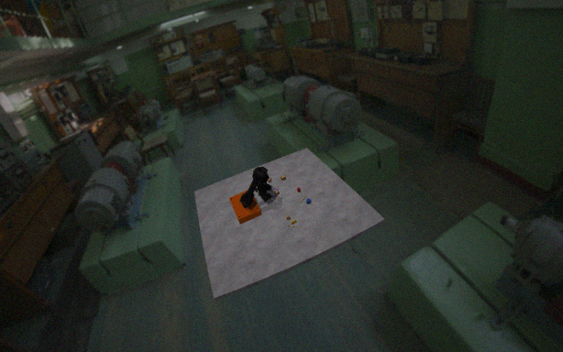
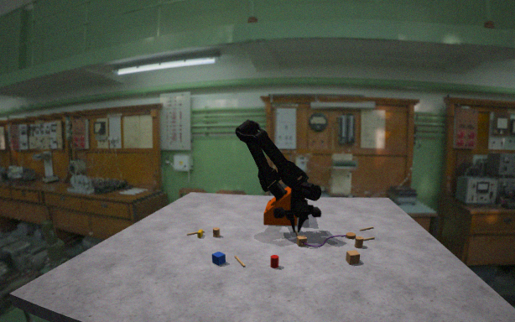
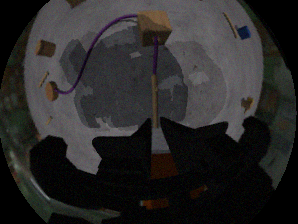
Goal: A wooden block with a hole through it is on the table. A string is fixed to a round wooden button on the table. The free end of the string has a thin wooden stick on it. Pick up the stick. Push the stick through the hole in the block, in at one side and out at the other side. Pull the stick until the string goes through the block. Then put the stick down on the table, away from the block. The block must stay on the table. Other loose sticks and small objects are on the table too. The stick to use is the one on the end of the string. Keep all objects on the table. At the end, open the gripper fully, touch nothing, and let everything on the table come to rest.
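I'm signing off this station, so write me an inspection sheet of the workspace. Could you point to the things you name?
Surface: grey mottled tabletop [image 1: 244, 261] [image 2: 160, 289] [image 3: 210, 30], shadowed near the arm.
Job's things: block [image 1: 277, 192] [image 2: 302, 241] [image 3: 154, 27] on the table; purple string [image 2: 321, 245] [image 3: 89, 55] through it, linking button [image 2: 351, 236] [image 3: 51, 91] and stick [image 2: 297, 235] [image 3: 155, 100].
Clutter: blue cube [image 1: 308, 201] [image 2: 219, 258] [image 3: 243, 32], red cylinder [image 1: 298, 190] [image 2: 274, 262], loose sticks, wooden pieces, small yellow object [image 1: 293, 222] [image 2: 200, 234].
Gripper [image 1: 272, 198] [image 2: 297, 231] [image 3: 154, 120]: slightly open at the stick's end.
Cables: nothing seen.
Surroundings: green walls, wooden benches, machinery.

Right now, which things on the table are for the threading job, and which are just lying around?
For the job:
- block with purple string through it
- string's stick
- round button

Just lying around:
- blue cube
- red cylinder
- loose stick by the blue cube
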Controlling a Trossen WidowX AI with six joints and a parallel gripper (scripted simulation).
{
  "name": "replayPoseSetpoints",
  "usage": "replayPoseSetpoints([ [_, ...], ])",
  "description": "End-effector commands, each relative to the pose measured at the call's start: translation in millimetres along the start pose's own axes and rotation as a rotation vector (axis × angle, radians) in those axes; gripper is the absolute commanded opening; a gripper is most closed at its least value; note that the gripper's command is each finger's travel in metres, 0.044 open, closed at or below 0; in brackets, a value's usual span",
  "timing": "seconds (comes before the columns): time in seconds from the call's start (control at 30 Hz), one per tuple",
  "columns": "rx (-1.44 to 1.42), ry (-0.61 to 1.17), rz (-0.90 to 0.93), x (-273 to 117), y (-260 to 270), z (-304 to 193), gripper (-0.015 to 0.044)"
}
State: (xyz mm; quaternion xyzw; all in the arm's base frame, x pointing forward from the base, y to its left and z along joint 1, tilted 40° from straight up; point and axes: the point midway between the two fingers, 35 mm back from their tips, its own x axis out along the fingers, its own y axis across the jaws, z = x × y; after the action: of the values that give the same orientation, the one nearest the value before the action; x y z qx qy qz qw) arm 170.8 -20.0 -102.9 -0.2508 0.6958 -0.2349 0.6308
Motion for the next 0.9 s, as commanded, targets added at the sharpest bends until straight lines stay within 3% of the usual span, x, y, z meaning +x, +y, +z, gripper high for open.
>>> replayPoseSetpoints([
  [0.0,0.000,0.001,-0.002,-0.2,-0.1,0.1,0.0157],
  [0.07,0.000,0.000,0.001,-9.9,0.8,1.9,0.0210],
  [0.23,-0.001,0.000,0.005,-78.1,0.2,1.2,0.0210],
  [0.47,0.000,0.000,0.004,-80.9,-0.1,0.8,0.0210],
  [0.67,-0.006,-0.006,0.001,-76.3,0.3,2.1,0.0367],
  [0.77,-0.005,-0.004,0.002,-94.4,0.1,2.2,0.0440],
  [0.87,-0.005,-0.002,0.002,-103.1,-0.4,1.7,0.0440],
])
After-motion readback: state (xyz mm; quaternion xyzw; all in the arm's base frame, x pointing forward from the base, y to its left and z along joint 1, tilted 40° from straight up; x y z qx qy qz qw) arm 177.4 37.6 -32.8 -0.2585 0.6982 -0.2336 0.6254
